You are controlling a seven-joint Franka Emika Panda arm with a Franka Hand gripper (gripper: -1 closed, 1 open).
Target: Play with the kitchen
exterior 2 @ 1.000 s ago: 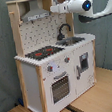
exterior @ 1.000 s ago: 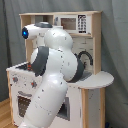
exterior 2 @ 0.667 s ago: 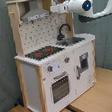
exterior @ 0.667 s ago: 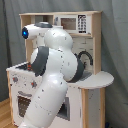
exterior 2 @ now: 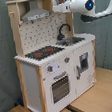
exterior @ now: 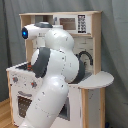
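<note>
Before kitchen [exterior 2: 53, 67], white arm [exterior: 55, 75].

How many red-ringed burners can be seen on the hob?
2 can be made out on the hob in the second exterior view: one towards its left, one right. More may go unseen.

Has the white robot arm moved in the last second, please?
No. In the second exterior view the white robot arm remains level with the kitchen's grey hood.
</note>
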